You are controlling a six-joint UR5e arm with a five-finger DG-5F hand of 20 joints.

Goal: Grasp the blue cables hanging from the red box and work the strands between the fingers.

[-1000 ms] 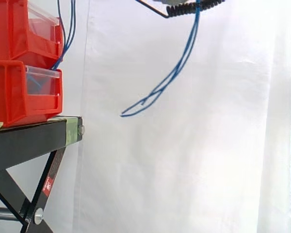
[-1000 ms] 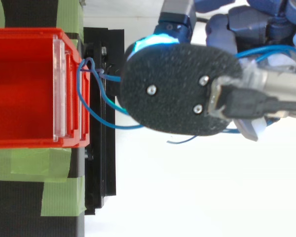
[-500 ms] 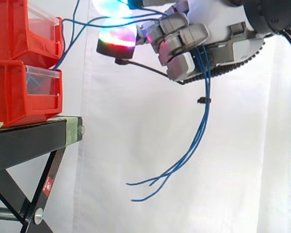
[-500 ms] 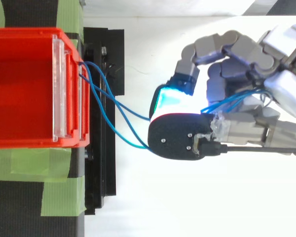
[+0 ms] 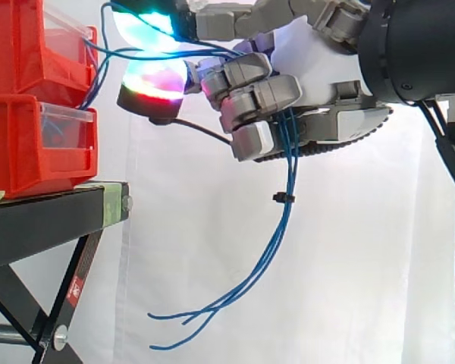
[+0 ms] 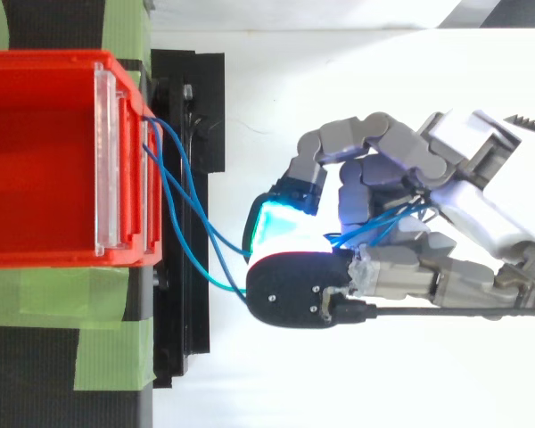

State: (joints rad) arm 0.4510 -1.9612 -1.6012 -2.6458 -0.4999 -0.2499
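Side view has the robot hand (image 5: 312, 72) reaching in from the right, level with the upper red bin (image 5: 30, 45). Its fingers (image 5: 250, 97) are curled tight round the blue cables (image 5: 290, 167), so the bundle is clamped against the palm. Two glowing pads stand out ahead of the curled fingers toward the bins, one cyan-green (image 5: 148, 20) and, just beneath it, one red and green (image 5: 153, 82). From the front of the upper bin the strands run across between those pads and into the grip. Below the robot hand they drop as a loose bunch, pass a small black clip (image 5: 283, 197), and sweep down and back toward the desk (image 5: 45, 216), ending in free tips low before the white curtain (image 5: 349, 273). A lower red bin (image 5: 30, 144) sits under the first, both ahead of the fingertips. From the top view, three strands (image 6: 205, 225) leave the bin's front lip (image 6: 150, 178) and curve to the cyan pad (image 6: 276, 227), and more blue wire shows between the bent fingers (image 6: 374, 192). Green tape (image 6: 45, 294) crosses the desk beside the bin.
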